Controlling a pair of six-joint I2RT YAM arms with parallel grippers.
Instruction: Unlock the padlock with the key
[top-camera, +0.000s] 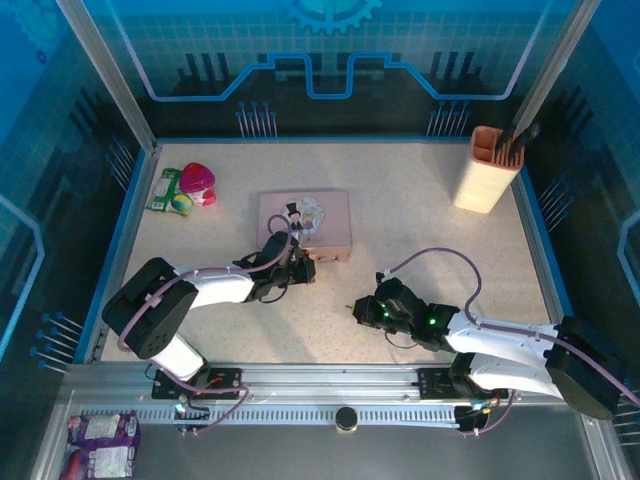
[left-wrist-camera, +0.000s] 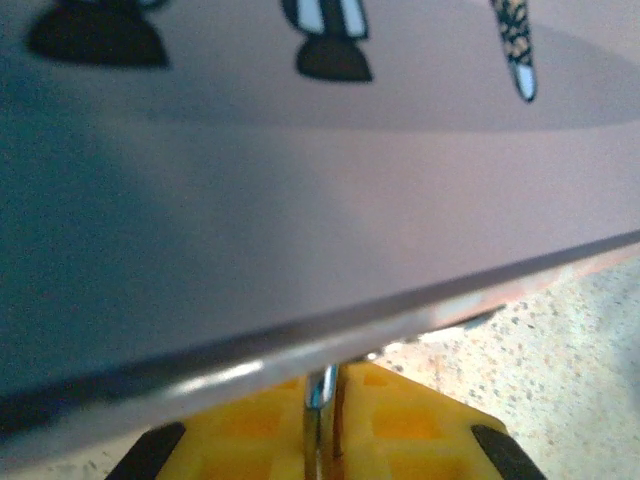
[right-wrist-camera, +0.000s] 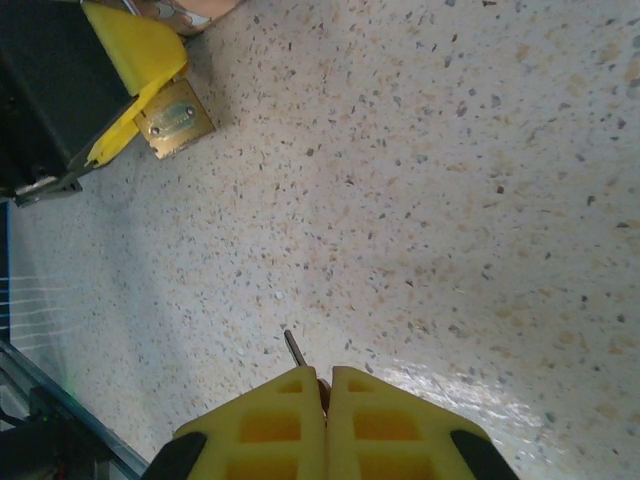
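Right claw (right-wrist-camera: 325, 378): fingers together, clamped on the key (right-wrist-camera: 294, 347). Only the thin tip of the key pokes out past the pads, angled up-left, just over the speckled tabletop (right-wrist-camera: 450, 200).

Farther out, up-left across bare tabletop: the padlock (right-wrist-camera: 176, 118), its brass body sticking out from my left claw (left-wrist-camera: 325, 378). The left claw is closed on it. In the left wrist view the silver shackle (left-wrist-camera: 318, 420) runs between the yellow pads. The lock is apart from the key tip, not touching.

Right behind the lock is the pink tin (top-camera: 325, 235); the left claw sits up against its near edge.

Step, as I judge it: both parts are gripped, key not yet in. This is the approach and alignment stage before insertion.

Next move calls for:
- finding the keyway; I can't make it out on the brass face that shows
- lining the key blade up with it, in both axis and roll
- a straight push in while the left holds rigid, then a twist

Risks: little blade is exposed, so the pads may hit the body first. The key may also pivot in the grip.
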